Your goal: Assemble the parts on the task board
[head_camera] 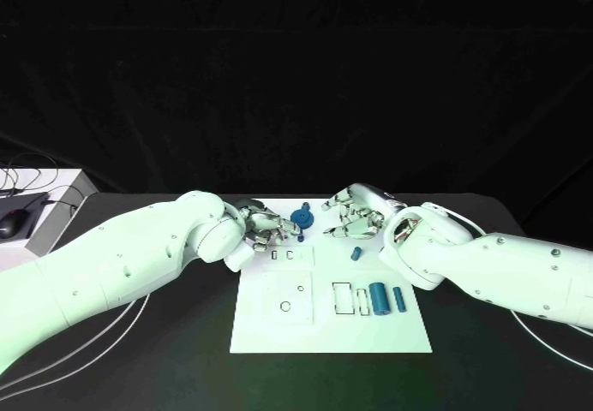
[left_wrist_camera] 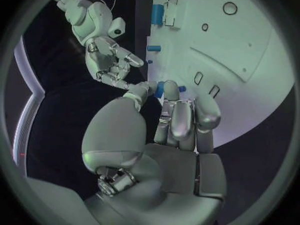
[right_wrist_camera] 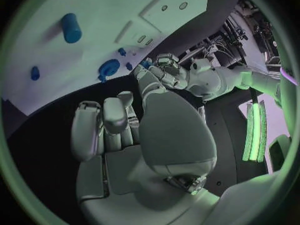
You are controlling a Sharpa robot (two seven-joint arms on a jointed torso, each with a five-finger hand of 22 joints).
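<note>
The white task board lies in the middle of the table. At its far edge my left hand pinches a small blue part between thumb and finger. A round blue part sits just beside those fingertips, also seen as the round blue part. My right hand hovers over the far right of the board with loosely bent fingers, nothing in them. A small blue peg lies near it. Two blue cylinders lie side by side on the board's right.
Outlined slots and small holes mark the board's middle. A pale box with cables and a mouse sits off the table's left edge. Bare black table surrounds the board.
</note>
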